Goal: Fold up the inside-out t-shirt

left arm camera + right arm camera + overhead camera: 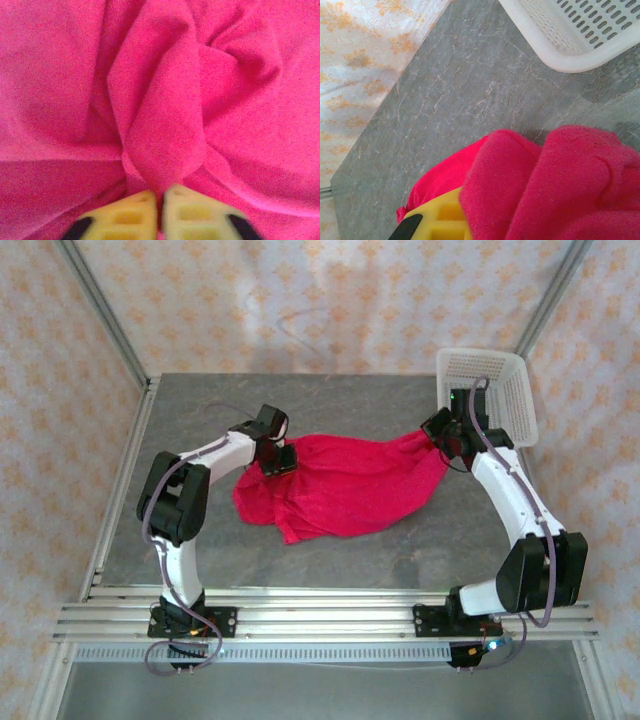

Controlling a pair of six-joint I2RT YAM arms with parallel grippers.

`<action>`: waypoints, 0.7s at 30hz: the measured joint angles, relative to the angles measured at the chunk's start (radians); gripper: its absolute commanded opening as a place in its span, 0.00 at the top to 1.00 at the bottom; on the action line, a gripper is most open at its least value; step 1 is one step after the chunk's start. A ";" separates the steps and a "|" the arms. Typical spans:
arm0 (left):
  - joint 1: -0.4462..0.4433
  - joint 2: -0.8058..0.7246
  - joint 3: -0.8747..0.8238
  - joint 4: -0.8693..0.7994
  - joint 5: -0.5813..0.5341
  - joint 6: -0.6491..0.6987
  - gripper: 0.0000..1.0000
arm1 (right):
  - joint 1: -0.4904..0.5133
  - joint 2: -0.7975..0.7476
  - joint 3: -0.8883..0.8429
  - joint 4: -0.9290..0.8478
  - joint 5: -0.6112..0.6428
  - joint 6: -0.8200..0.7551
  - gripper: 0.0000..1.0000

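top: shirt (340, 485) spans between our grippers, long axis from left gripper (281, 459) to right gripper (447, 443), bulk sagging toward our bases | left wrist: our jaws pinch a ridge of shirt (160, 125), cloth spreading ahead | right wrist: right gripper (451, 214) clamps a bunched edge draped over it; basket (570, 55) ahead, apart

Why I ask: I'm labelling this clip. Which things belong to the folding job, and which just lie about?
Job: t-shirt; left gripper, shut on it; right gripper, shut on it.
Lying about: basket.
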 measured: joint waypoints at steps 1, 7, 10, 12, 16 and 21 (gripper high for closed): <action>0.002 0.000 0.015 -0.019 -0.011 0.001 1.00 | 0.000 0.000 0.000 -0.001 0.000 -0.001 1.00; 0.052 -0.093 0.189 -0.197 -0.068 0.037 1.00 | -0.026 -0.021 0.021 -0.037 -0.001 -0.019 1.00; 0.132 -0.212 0.329 -0.267 -0.067 0.044 1.00 | -0.069 -0.053 0.055 -0.060 -0.001 -0.027 1.00; 0.209 -0.307 0.415 -0.279 -0.063 0.040 1.00 | -0.098 -0.082 0.085 -0.078 -0.002 -0.034 1.00; 0.329 -0.485 0.497 -0.270 -0.037 0.008 1.00 | -0.114 -0.130 0.151 -0.094 -0.034 -0.036 1.00; 0.327 -0.608 0.525 -0.260 0.034 -0.044 1.00 | -0.109 -0.180 0.231 -0.108 -0.116 -0.021 1.00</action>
